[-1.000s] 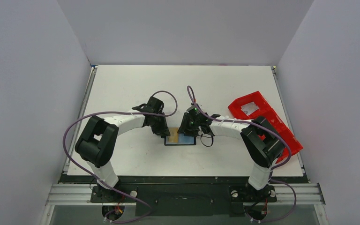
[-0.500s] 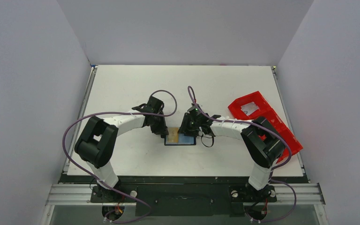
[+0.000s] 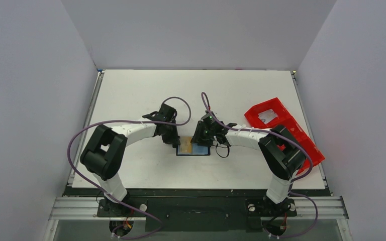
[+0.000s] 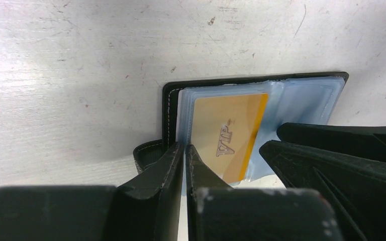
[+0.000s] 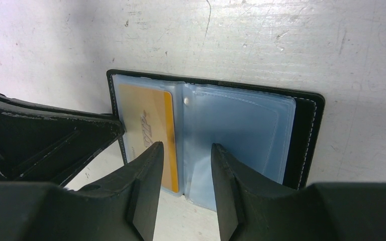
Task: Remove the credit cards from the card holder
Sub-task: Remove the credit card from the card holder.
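site: robot lab cell | cues: plain grey walls (image 3: 30,100), white table (image 3: 146,85)

Bright even light, top view sharp. Left wrist view: tool fingers (image 4: 156,173) beside the card holder (image 4: 306,100) blurred, soft shadow left of it, sheen on its plastic.

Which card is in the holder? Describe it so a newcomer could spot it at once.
On the white table, between the left arm and the right arm, a black card holder lies open. In its left half, under a clear bluish sleeve, sits the gold card. It alone is orange-gold and stamped VIP; the sleeves on the right look empty.
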`<action>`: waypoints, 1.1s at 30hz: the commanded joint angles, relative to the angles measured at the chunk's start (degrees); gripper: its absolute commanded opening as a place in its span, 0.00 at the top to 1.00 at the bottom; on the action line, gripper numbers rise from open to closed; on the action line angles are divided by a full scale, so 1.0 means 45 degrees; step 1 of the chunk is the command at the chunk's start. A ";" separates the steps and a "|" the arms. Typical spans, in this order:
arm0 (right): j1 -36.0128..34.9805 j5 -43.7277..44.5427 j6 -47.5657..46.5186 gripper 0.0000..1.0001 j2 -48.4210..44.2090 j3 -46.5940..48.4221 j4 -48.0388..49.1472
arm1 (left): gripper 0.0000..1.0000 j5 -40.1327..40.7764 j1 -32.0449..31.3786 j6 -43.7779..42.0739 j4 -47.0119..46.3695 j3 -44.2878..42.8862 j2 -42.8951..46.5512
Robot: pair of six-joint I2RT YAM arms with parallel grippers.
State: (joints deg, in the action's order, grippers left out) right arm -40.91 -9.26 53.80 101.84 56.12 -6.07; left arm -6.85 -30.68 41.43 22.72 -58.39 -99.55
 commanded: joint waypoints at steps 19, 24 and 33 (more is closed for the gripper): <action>0.0202 -0.0511 -0.0127 0.69 -0.1162 -0.0019 0.0186 | 1.00 0.0186 -0.0449 0.0285 0.0120 -0.0545 -0.1272; 0.0395 -0.1018 0.0203 0.72 -0.1063 -0.0476 0.0913 | 1.00 0.0160 -0.0449 0.0304 0.0136 -0.0579 -0.1398; 0.0572 -0.1271 0.0616 0.77 -0.0760 -0.1011 0.1616 | 1.00 0.0100 -0.0449 0.0353 0.0143 -0.0560 -0.1420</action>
State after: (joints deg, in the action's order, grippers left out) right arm -38.79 -13.63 55.16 98.80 52.45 -3.60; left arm -7.77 -31.94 43.05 22.04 -61.14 -103.00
